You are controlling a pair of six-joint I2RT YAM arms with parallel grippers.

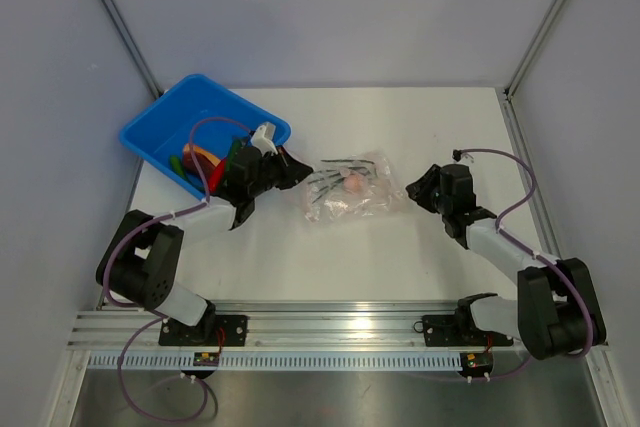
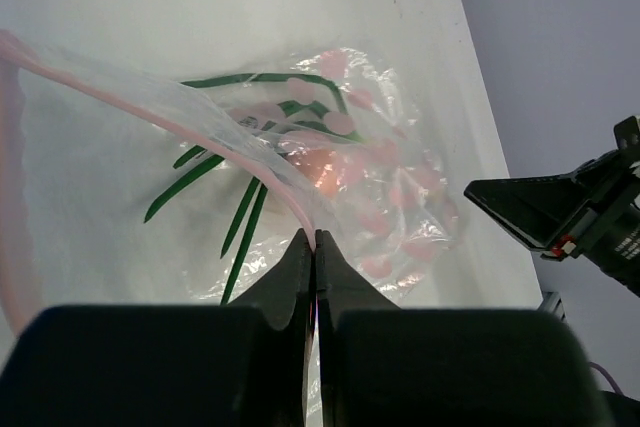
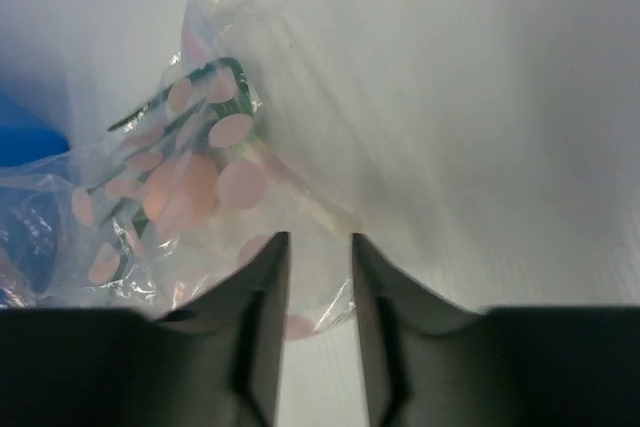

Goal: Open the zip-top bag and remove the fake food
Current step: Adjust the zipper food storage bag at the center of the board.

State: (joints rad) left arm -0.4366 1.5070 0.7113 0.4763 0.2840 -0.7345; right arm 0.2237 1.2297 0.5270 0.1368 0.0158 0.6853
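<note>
The zip-top bag lies on the white table, clear and crinkly with printed pink dots, and has green toy leaves inside. My left gripper is at its left edge. In the left wrist view the left gripper is shut on the pinkish zip strip, which it lifts off the table. A pinkish ball of fake food shows inside the bag. My right gripper is at the bag's right edge. In its wrist view the right gripper stands open, with a corner of the bag between its fingers, unclamped.
A blue bin stands at the back left, behind my left arm. It holds several toy foods in red, orange and green. The right gripper's black fingers show at the right of the left wrist view.
</note>
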